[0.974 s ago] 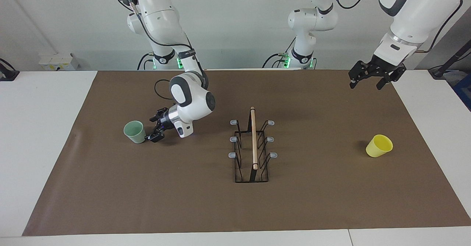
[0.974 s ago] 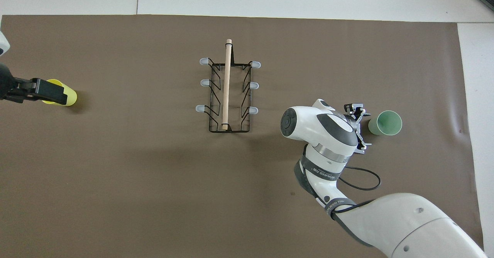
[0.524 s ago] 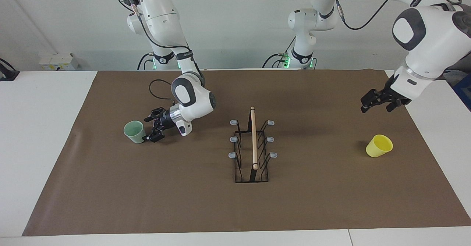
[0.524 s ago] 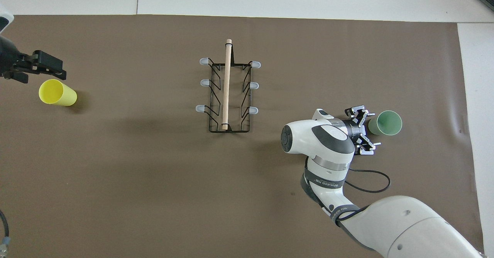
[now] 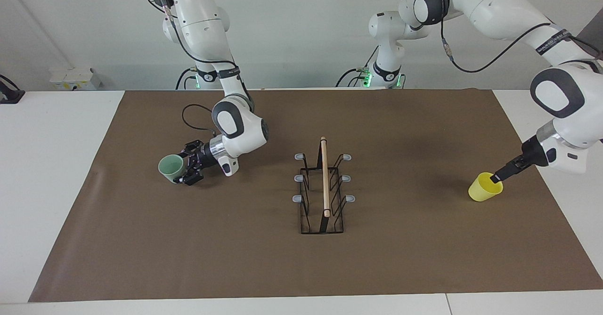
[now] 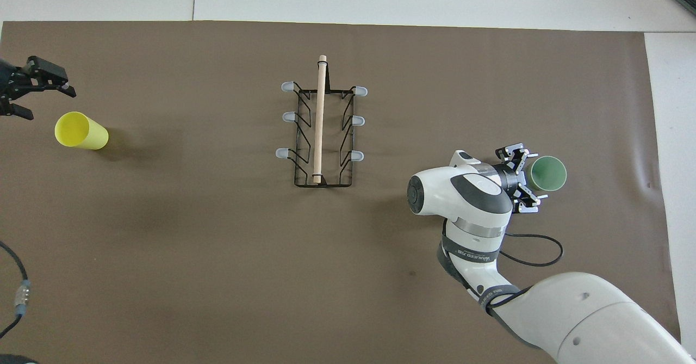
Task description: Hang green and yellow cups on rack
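Straddling green cup (image 5: 170, 168): right gripper (image 5: 184, 169), fingers spread; left gripper (image 6: 33, 87) beside yellow cup (image 5: 484, 188), fingers spread.

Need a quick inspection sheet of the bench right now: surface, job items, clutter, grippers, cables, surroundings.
Surface: brown mat covers the white table, lying flat.
Job's things: green cup upright toward the right arm's end; yellow cup upright toward the left arm's end; rack mid-mat, nothing on its prongs.
Clutter: nothing seen.
Grippers: right gripper open, low, its fingers at either side of the green cup; left gripper open, above and to one side of the yellow cup.
Cables: black cable loops off the right arm's wrist over the mat.
Surroundings: white box by the wall.
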